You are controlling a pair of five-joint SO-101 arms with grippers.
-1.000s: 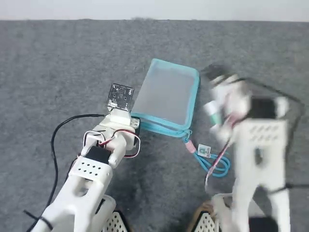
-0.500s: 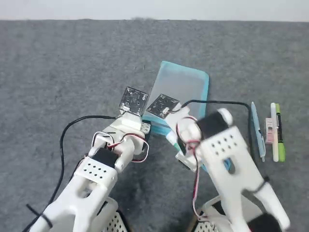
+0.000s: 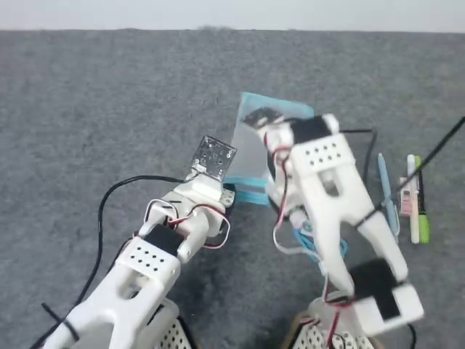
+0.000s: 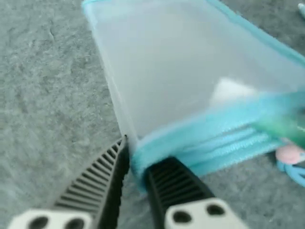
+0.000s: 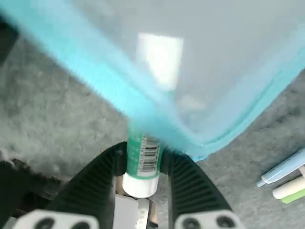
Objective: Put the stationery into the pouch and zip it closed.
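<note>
High view — one pouch (image 3: pixel 248 151), three pens (image 3: pixel 413 207)

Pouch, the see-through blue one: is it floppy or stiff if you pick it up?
Probably floppy: the translucent turquoise-edged pouch bends at the corner where the left gripper pinches it. Likely light, since its walls look thin. Pushed, it may slide unless held like this.

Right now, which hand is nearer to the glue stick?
Right. The right hand holds the glue stick, whose far end is inside the pouch. The left hand is apart from it, clamped on the pouch's corner.
</note>
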